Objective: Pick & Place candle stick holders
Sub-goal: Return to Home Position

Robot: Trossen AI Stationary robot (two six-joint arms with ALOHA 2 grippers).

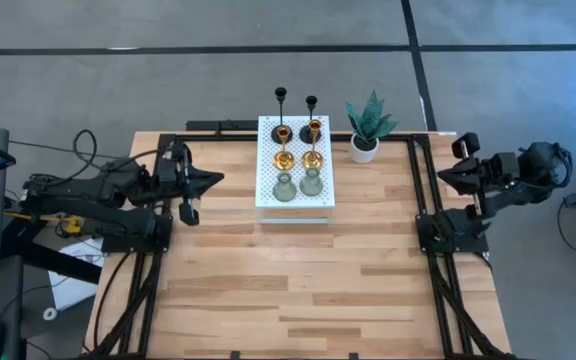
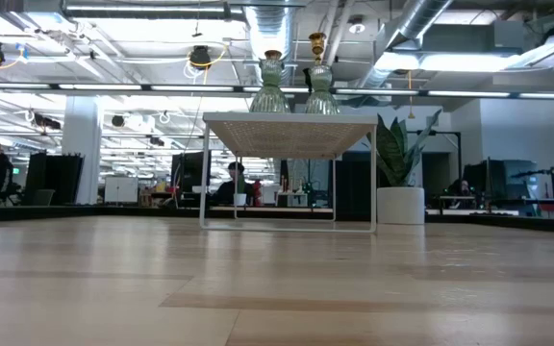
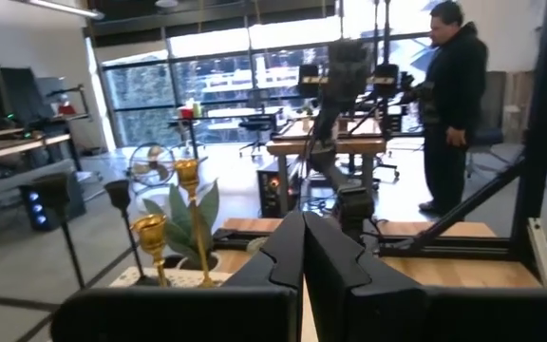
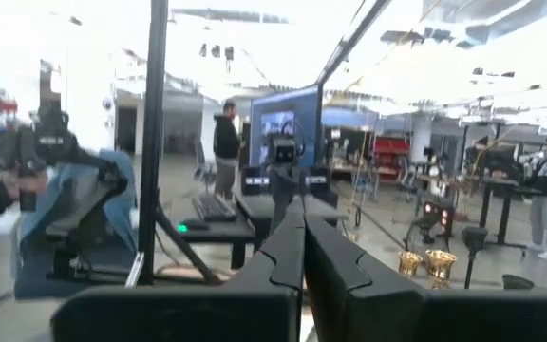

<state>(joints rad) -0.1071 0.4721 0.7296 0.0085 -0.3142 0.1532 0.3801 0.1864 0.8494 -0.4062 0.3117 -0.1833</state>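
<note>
- Six candle stick holders stand on the white shelf (image 1: pixel 268 150), in two rows of three running from its far edge to its near edge.
- Far end of the shelf: black candle stick holders (image 1: pixel 281 130), slim, upright, side by side.
- Middle of the shelf: gold candle stick holders (image 1: pixel 283 157), side by side, not touching.
- Near end of the shelf: pale green glass candle stick holders (image 1: pixel 284 187). The low view shows both upright on the shelf top, with a gold one showing behind.
- Left gripper (image 1: pixel 215 180): left of the shelf, over the wooden table (image 1: pixel 298 290), pointing toward the shelf and well apart from it. Fingers (image 3: pixel 283 261) pressed together along their length, nothing between them.
- Right gripper (image 1: pixel 442 178): well to the right of the shelf, by the table's edge, pointing toward it. Fingers (image 4: pixel 283 256) closed together, empty.
- Potted plant (image 1: pixel 366 125): just beside the shelf's far right corner.
- Person in dark clothes (image 3: pixel 454 104) stands in the room beyond the shelf, in the left wrist view.
</note>
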